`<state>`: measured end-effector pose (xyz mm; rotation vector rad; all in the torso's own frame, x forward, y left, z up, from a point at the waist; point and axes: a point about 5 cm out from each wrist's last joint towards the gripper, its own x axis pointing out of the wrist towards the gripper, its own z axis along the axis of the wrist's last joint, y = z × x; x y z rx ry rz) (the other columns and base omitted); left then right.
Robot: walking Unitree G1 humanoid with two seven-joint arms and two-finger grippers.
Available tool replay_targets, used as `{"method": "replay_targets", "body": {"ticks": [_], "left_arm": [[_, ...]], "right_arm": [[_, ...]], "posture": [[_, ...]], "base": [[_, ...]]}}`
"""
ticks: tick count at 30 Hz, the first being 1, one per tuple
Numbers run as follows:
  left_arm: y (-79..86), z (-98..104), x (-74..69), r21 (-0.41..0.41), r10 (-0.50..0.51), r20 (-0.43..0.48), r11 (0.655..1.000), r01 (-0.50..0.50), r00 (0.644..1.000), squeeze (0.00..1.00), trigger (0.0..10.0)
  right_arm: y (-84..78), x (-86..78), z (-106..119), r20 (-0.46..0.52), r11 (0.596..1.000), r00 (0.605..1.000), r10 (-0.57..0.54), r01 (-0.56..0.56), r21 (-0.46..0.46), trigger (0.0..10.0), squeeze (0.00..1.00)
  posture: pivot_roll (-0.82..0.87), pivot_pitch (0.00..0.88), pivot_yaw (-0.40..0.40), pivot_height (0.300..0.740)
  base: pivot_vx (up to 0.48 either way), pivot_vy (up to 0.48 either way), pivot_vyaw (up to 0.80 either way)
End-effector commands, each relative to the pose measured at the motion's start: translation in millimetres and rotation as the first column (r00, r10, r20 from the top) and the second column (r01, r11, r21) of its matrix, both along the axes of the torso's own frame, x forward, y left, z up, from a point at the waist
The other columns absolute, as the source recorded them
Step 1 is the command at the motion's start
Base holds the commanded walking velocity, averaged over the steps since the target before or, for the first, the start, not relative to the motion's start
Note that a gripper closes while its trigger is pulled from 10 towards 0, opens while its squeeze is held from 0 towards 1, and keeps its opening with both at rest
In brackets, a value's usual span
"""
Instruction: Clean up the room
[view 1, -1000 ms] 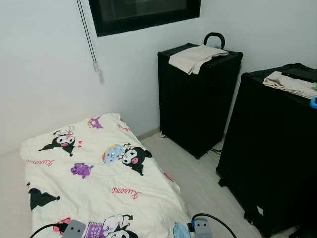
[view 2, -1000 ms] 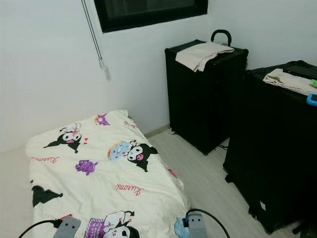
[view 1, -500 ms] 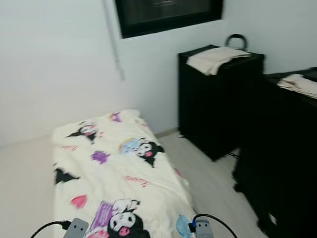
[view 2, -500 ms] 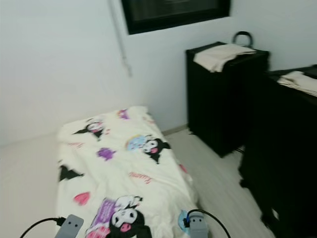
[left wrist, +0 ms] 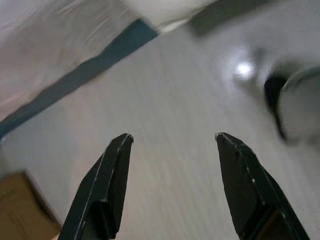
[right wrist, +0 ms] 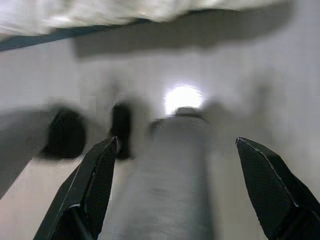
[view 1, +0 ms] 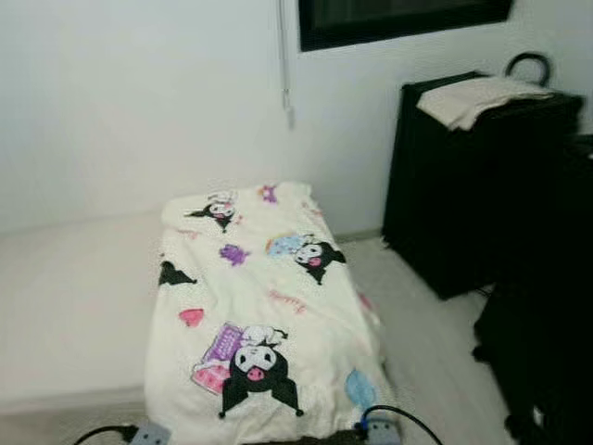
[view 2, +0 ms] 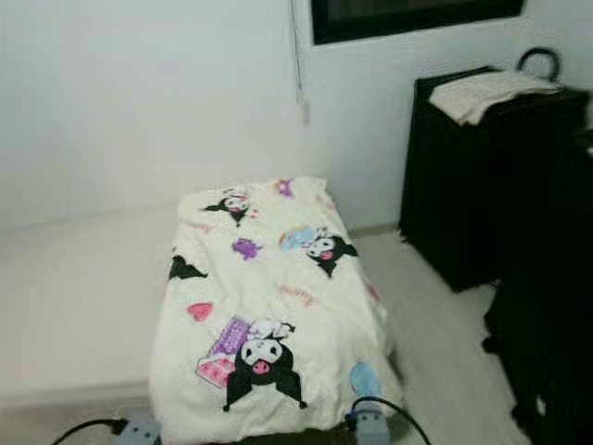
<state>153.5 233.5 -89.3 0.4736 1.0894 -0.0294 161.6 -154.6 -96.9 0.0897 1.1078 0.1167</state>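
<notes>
Two black cases stand along the right side of the room, and the nearer one, a tall black trunk (view 1: 547, 306), is soft with blur. The farther tall black case with a loop handle (view 1: 463, 185) sits against the white wall, and a folded beige cloth (view 1: 477, 95) lies on its top. Out in front, a cream blanket printed with black-and-white cartoon figures (view 1: 264, 306) lies spread over the right side of a low white mattress (view 1: 74, 306), its near end draping down over the mattress's foot end toward the pale wood floor (view 1: 426, 343). A thin blind cord (view 1: 283, 56) hangs down the wall beside a dark-framed window (view 1: 398, 14).

Down low, the left gripper (left wrist: 172, 137) hangs over the pale floor with its jaws spread wide and nothing between them; a pale mattress edge with a dark blue strip (left wrist: 95, 65) runs beyond the black fingers (left wrist: 105, 185). The right gripper (right wrist: 175, 142) also has its jaws set wide apart and empty, pointing at the floor, where a blurred grey cylindrical shape (right wrist: 170, 185) lies between them in the picture; what it is I cannot tell. Cream cloth shows at the far edge of that view.
</notes>
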Motion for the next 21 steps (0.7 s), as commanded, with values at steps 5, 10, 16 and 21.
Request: {"method": "replay_targets", "body": {"ticks": [5,10,16,21], "left_arm": [[-1.4,4,9.3,-0.004,-0.022,0.026,1.0,0.022,0.999,0.0,10.0],[-4.4,3,10.6,-0.011,-0.027,0.028,1.0,0.028,0.999,0.0,10.0],[-9.6,2,10.2,-0.028,-0.04,0.018,0.999,0.041,0.999,0.0,10.0],[-15.6,0,8.3,-0.046,-0.058,0.001,0.997,0.058,0.998,0.0,10.0]], "right_arm": [[10.9,1.7,1,0.018,0.999,1.0,0.011,-0.012,0.038,10.0,0.0],[11.3,0.2,0,0.008,0.999,0.999,0.034,-0.034,0.034,10.0,0.0],[9.1,-4.8,-2,-0.011,0.998,0.998,0.057,-0.057,0.011,10.0,0.0],[6.2,-13.0,-5,-0.04,0.998,0.997,0.067,-0.067,-0.002,10.0,0.0]], "posture": [[0.02,0.0,0.013,0.697],[0.02,0.0,0.011,0.697],[0.03,0.0,0.009,0.697],[0.03,0.0,0.009,0.697]], "base": [[0.0,0.0,0.27],[0.0,0.0,0.68],[0.0,0.0,0.68],[0.0,0.0,0.68]]}}
